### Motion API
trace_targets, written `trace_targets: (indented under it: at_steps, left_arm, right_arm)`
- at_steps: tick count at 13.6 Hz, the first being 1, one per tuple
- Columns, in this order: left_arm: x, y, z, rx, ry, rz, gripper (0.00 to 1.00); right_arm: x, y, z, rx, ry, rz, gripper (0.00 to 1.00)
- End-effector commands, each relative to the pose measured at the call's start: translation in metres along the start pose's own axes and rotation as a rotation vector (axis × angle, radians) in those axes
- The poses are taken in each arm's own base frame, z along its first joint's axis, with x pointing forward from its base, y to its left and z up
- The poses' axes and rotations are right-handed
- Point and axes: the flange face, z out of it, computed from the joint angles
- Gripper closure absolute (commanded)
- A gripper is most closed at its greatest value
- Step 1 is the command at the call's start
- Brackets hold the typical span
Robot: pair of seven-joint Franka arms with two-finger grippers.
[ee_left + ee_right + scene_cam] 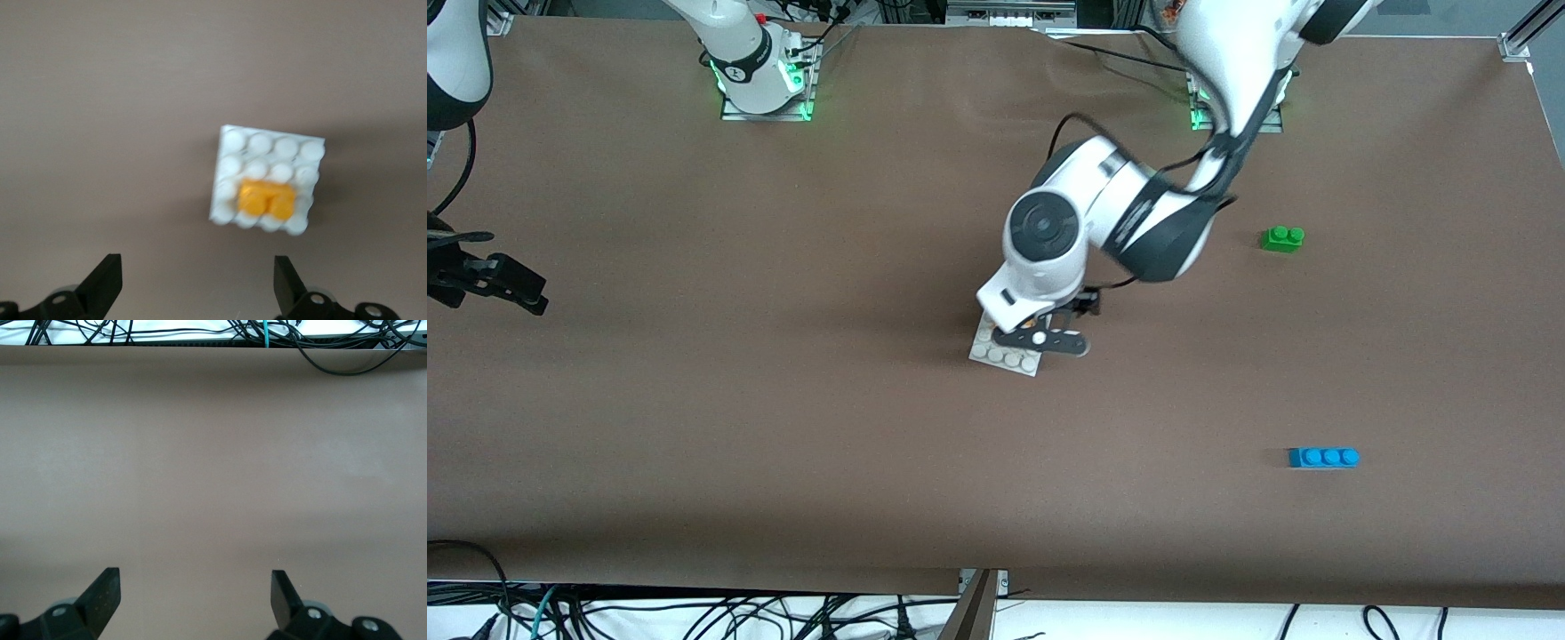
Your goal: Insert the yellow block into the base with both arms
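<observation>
1. Placement first: the yellow block point(267, 199) sits on the base point(230, 200), on the studs of the row next to one edge, its two studs running along that edge. It looks seated or close to it; how firmly it is pressed down cannot be told.

2. Left gripper point(193, 283) hangs directly over the base near the middle of the table, fingers spread wide with nothing between them. In the left wrist view the block lies ahead of the gap between the fingertips, clear of both.

3. Long axis of the block runs roughly parallel to the line joining the two fingertips, so a straight descent would bring the fingers toward its short ends, or the gripper could press from above.

4. Right gripper point(193, 603) waits over bare table point(783, 444) toward the right arm's end, well apart from the base, fingers spread and empty. The left arm is plainly the nearer one.

5. Room around the base is open on every side: the green brick point(1282, 238) and the blue brick point(1323, 457) both lie well apart, toward the left arm's end of the table, the blue one nearer the front camera.

6. Risk, as a judgement: the base lies loose on the table, so pushing off-centre could tip or slide it; a second arm steadying it would help.
</observation>
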Motion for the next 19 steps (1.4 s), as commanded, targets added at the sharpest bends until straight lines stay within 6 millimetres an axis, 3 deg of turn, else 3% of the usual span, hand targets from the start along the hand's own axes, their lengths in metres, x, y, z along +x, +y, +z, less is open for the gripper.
trace_targets:
  at_steps: [1, 3, 6, 8, 10, 12, 13, 15, 17, 19]
  left_arm:
    - [-0.021, -0.054, -0.062, 0.021, -0.042, -0.050, 0.00]
    - [-0.023, -0.112, -0.094, 0.027, -0.074, -0.088, 0.00]
    - [-0.028, -0.200, -0.139, 0.001, -0.080, 0.003, 0.00]
    - [-0.039, -0.242, -0.157, -0.002, -0.076, 0.075, 0.00]
    - [-0.056, -0.296, -0.161, -0.054, -0.066, 0.128, 0.00]
    - [-0.077, -0.350, -0.148, -0.131, -0.014, 0.073, 0.00]
    - [-0.086, -0.366, -0.142, -0.129, 0.022, 0.057, 0.00]
    - [-0.097, -0.375, -0.130, -0.130, 0.053, 0.040, 0.00]
    - [-0.101, -0.394, -0.130, -0.136, 0.057, 0.006, 0.00]
    - [-0.100, -0.393, -0.132, -0.133, 0.054, 0.002, 0.00]
  right_arm:
    - [-0.004, 0.001, -0.004, 0.018, 0.005, -0.011, 0.00]
    - [-0.004, 0.001, -0.004, 0.020, 0.005, -0.010, 0.00]
    - [-0.004, 0.001, -0.004, 0.021, 0.005, -0.010, 0.00]
    - [-0.004, 0.000, -0.004, 0.037, 0.005, -0.006, 0.00]
    - [-0.004, -0.002, -0.004, 0.041, 0.005, -0.006, 0.00]
    - [-0.004, -0.002, -0.004, 0.042, 0.005, -0.007, 0.00]
    - [-0.004, -0.002, -0.004, 0.042, 0.005, -0.007, 0.00]
    - [-0.004, -0.003, -0.004, 0.042, 0.005, -0.008, 0.00]
    - [-0.004, -0.003, -0.004, 0.042, 0.002, -0.008, 0.00]
    - [-0.005, -0.004, -0.004, 0.043, -0.004, -0.010, 0.00]
